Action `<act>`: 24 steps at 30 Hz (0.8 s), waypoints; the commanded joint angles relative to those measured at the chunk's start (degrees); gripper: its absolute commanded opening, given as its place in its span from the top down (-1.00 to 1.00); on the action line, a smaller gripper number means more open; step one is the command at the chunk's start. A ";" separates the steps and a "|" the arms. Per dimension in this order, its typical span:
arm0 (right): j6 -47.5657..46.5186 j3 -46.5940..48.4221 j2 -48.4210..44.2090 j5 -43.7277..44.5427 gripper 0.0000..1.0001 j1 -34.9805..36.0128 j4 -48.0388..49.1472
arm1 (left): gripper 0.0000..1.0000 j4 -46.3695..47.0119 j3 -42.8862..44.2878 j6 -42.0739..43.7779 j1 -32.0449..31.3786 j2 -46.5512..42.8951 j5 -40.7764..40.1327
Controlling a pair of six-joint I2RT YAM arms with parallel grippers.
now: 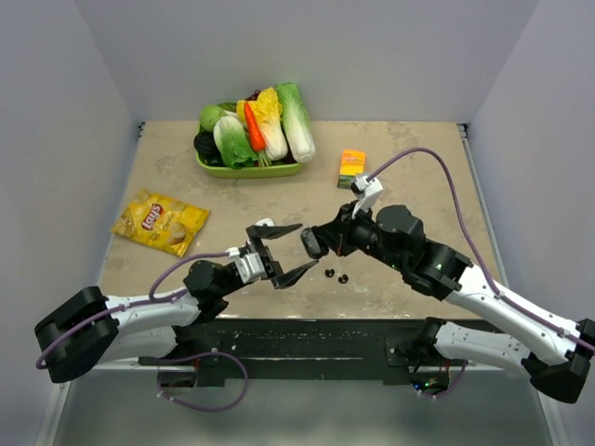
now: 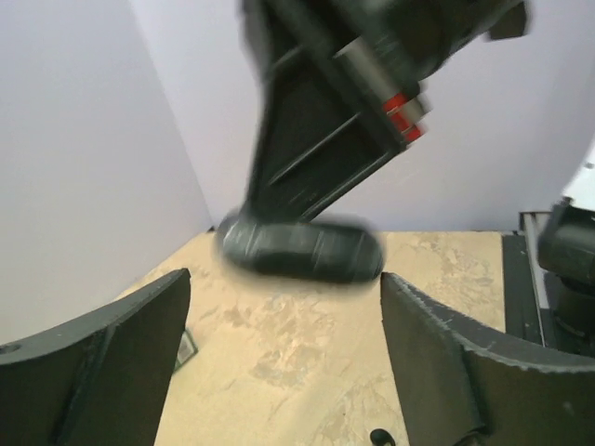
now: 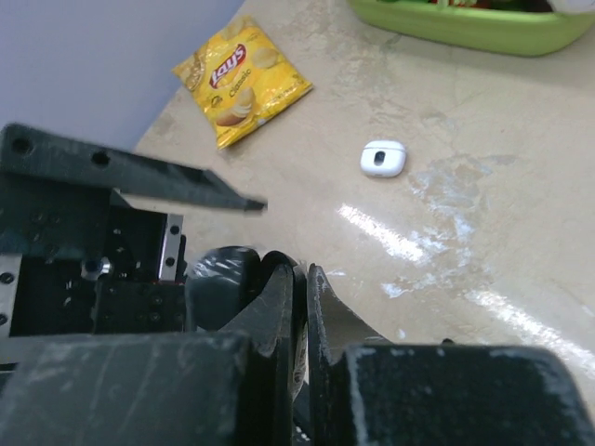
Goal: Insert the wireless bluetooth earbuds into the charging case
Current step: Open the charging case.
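My right gripper [image 1: 316, 242] [image 3: 299, 275] is shut on the black oval charging case [image 1: 308, 246] [image 3: 221, 283] and holds it above the table. The case [image 2: 299, 249] hangs, blurred, just beyond my left gripper [image 1: 286, 251] [image 2: 284, 290], which is open with nothing between its fingers [image 2: 112, 362]. Two black earbuds [image 1: 328, 273] [image 1: 343, 278] lie on the table below the case; one [image 2: 379, 437] shows at the bottom edge of the left wrist view. A small white rounded piece [image 3: 383, 158] [image 1: 265, 223] lies on the table near the left gripper's far finger.
A green tray of vegetables [image 1: 206, 165] [image 3: 474, 28] stands at the back. A yellow chips bag [image 1: 160, 221] [image 3: 242, 79] lies at the left. A small orange box [image 1: 352, 163] sits at the back right. Walls close in the table's left, back and right.
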 commanded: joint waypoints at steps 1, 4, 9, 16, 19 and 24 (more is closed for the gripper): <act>-7.76 7.27 -1.05 3.64 1.00 -0.34 -5.44 | -1.00 16.27 0.07 -2.37 0.91 0.22 -9.90; -10.05 9.56 -0.70 3.21 1.00 -0.34 -7.73 | -1.00 15.74 -0.98 -3.51 0.91 0.13 -13.06; -14.79 11.85 -1.75 3.21 1.00 -0.34 -10.01 | -1.00 14.08 -1.86 -5.53 1.00 -1.97 -17.27; -26.83 12.47 -3.51 12.86 1.00 5.35 -9.23 | -1.00 -17.11 10.16 -14.41 2.67 -8.66 3.34; -31.93 12.38 -4.30 15.68 1.00 8.08 -9.32 | -1.00 -22.83 14.29 -19.05 4.68 -7.35 14.41; -37.82 12.03 -5.35 18.05 1.00 11.16 -9.24 | -1.00 -30.92 22.12 -27.24 10.66 -0.67 33.82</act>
